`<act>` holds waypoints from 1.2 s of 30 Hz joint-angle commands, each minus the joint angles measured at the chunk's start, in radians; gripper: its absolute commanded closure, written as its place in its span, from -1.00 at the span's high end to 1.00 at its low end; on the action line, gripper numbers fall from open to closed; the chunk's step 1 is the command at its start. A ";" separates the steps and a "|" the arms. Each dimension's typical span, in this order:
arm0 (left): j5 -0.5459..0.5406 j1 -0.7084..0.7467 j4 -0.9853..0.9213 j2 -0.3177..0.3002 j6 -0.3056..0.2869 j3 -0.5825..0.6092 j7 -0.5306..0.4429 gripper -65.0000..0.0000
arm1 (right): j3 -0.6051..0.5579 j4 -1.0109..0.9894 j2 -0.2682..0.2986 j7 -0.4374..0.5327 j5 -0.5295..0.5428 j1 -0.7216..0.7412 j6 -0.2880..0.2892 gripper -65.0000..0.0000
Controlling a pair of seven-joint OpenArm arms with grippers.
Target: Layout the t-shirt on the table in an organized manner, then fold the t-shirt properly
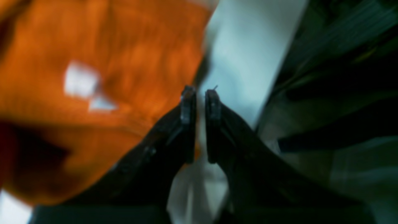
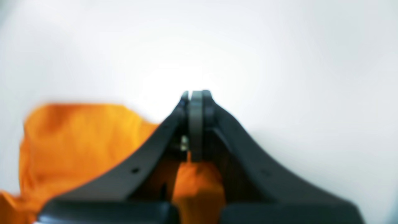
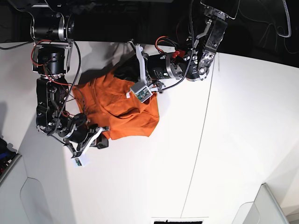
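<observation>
The orange t-shirt (image 3: 119, 109) lies bunched on the white table (image 3: 224, 154), at the back left. My left gripper (image 3: 122, 73) is at the shirt's far edge. In the left wrist view its jaws (image 1: 200, 93) stand almost together with a sliver of orange low between them; the t-shirt (image 1: 124, 62) with its white tag (image 1: 81, 81) hangs blurred to the left. My right gripper (image 3: 100, 140) is at the shirt's near left corner. Its jaws (image 2: 196, 93) are shut, and orange t-shirt (image 2: 77, 140) fabric runs up between the fingers.
A thin dark seam (image 3: 202, 140) crosses the table to the right of the shirt. The table's back edge (image 3: 252, 57) meets a dark background. A grey bin corner (image 3: 273, 205) sits at the near right, and clutter (image 3: 5, 156) at the left edge.
</observation>
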 commanded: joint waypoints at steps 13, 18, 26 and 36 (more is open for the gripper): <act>0.013 -0.359 -0.338 -0.105 0.017 -0.091 -0.105 -0.82 | -0.035 0.297 0.121 -0.075 0.346 -0.312 0.020 -1.00; 0.003 -0.438 -0.361 -0.101 0.024 -0.091 -0.092 -0.81 | -0.027 0.407 0.087 -0.069 0.322 -0.380 0.018 -1.00; -0.212 -0.411 -0.201 -0.233 0.024 -0.091 0.054 -0.81 | 0.122 0.455 0.088 -0.092 0.295 -0.380 0.019 -1.00; -0.366 -0.026 0.209 -0.457 -0.008 -0.236 0.175 -0.82 | 0.266 0.666 0.156 -0.255 0.434 -0.594 0.023 -1.00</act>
